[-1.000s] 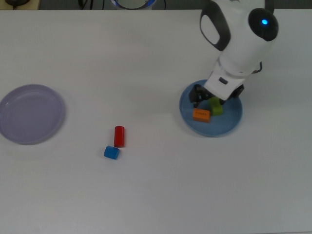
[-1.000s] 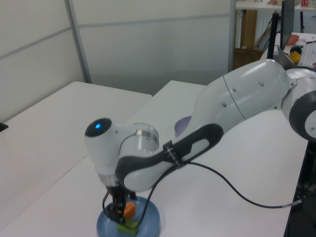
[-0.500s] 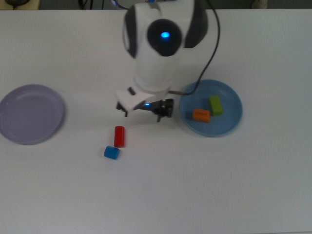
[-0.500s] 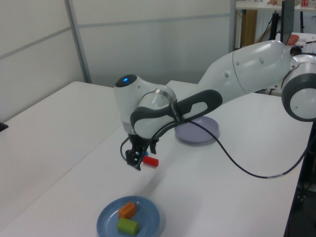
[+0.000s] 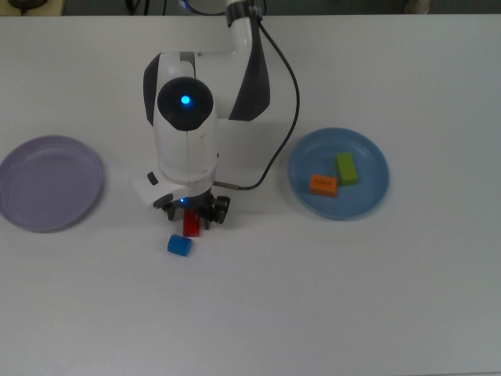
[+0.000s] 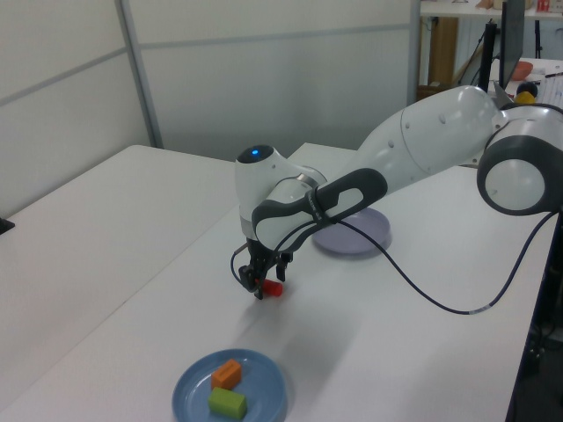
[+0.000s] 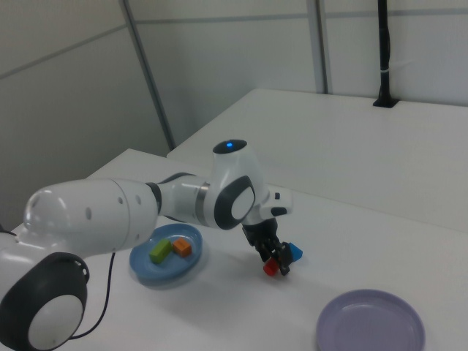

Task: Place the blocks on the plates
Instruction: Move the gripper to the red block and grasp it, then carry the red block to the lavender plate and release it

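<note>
The gripper (image 5: 192, 213) stands open astride the red cylinder (image 5: 190, 225), mid-tabletop. Risk: the blue block (image 5: 179, 245) lies just beside; closing may knock it away.

Probably a robotics lab, white tables (image 6: 106, 229), grey partition walls (image 6: 264, 70), cabled robot arm (image 6: 422, 149)

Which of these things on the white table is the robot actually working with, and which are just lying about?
Part of the job:
red cylinder block
blue stubby block
lime-green rectangular bar
orange wedge-like bar
round blue plastic plate
round pale lavender plate
gripper

Just there:
black cable running along the arm
white table
</note>
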You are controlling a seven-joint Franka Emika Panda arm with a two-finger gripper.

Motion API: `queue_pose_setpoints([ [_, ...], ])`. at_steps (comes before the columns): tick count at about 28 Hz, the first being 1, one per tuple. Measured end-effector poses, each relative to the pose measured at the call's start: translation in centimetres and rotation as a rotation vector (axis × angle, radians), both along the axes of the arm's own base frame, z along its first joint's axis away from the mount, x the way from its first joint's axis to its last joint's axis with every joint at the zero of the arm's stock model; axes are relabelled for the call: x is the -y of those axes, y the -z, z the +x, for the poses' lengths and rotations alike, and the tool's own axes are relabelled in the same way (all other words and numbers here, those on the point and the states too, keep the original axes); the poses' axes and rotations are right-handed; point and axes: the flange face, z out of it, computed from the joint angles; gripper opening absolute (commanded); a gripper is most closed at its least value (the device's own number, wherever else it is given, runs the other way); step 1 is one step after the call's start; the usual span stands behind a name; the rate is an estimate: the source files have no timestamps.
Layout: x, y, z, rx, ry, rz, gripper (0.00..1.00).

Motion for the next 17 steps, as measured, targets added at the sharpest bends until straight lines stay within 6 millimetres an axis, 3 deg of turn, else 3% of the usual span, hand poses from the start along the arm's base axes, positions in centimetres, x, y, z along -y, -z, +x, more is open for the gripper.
queue_pose_setpoints([
  [8,0.0,-0.4,0.5,0.024,-0.03,0.0,0.0],
  [17,2.5,-2.2,0.6,0.048,-0.036,-0.008,0.0],
])
